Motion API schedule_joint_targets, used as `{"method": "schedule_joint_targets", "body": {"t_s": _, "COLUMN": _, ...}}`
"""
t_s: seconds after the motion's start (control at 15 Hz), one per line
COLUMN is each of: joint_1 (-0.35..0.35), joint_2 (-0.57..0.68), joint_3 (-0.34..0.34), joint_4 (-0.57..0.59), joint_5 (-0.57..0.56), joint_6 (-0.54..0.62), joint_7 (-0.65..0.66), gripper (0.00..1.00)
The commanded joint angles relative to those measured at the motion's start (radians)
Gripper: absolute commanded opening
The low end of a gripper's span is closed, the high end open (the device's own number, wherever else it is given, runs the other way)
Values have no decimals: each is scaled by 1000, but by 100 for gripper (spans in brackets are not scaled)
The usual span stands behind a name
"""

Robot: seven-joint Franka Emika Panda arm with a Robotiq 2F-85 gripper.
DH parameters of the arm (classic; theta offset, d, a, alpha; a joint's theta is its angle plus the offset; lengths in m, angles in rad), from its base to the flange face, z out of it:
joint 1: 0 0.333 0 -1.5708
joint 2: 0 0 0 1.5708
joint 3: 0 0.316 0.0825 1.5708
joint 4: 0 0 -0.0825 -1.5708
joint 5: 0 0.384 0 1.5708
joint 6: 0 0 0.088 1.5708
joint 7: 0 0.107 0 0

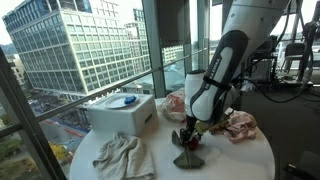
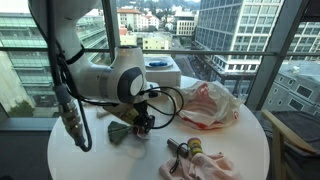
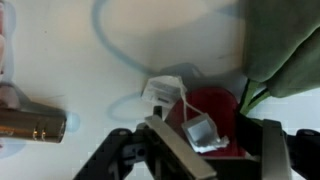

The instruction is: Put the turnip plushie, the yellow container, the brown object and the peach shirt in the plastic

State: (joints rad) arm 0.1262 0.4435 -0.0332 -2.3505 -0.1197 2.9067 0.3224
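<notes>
I had the gripper (image 3: 197, 150) spread wide, straddling the red, green-leafed turnip plushie (image 3: 222, 105) on the round white table (image 2: 95, 160), so next I judged: close, lift, carry to the crinkled plastic bag (image 2: 205, 105).

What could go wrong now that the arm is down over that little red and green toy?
The tool stands astride the soft toy, whose white tag sticks out; it might pinch mostly tag or loose fabric, and the toy could slip out during lifting. The brown tube lies near on the table, so a sideways move could knock it and send it rolling.
</notes>
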Motion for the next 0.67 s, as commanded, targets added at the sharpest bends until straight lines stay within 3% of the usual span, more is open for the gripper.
{"method": "schedule_joint_targets", "body": {"t_s": 0.0, "joint_1": 36, "joint_2": 11, "joint_3": -25, "joint_4": 38, "joint_5": 28, "joint_6": -44, "joint_7": -23, "gripper": 36}}
{"method": "schedule_joint_targets", "body": {"t_s": 0.27, "joint_1": 103, "joint_2": -51, "joint_3": -92, "joint_4": 69, "joint_5": -36, "joint_6": -146, "joint_7": 11, "gripper": 7}}
{"method": "schedule_joint_targets", "body": {"t_s": 0.33, "joint_1": 120, "joint_2": -61, "joint_3": -114, "joint_4": 86, "joint_5": -62, "joint_6": -176, "joint_7": 25, "gripper": 3}}
{"method": "schedule_joint_targets", "body": {"t_s": 0.6, "joint_1": 160, "joint_2": -54, "joint_3": -220, "joint_4": 217, "joint_5": -249, "joint_6": -275, "joint_7": 102, "gripper": 6}}
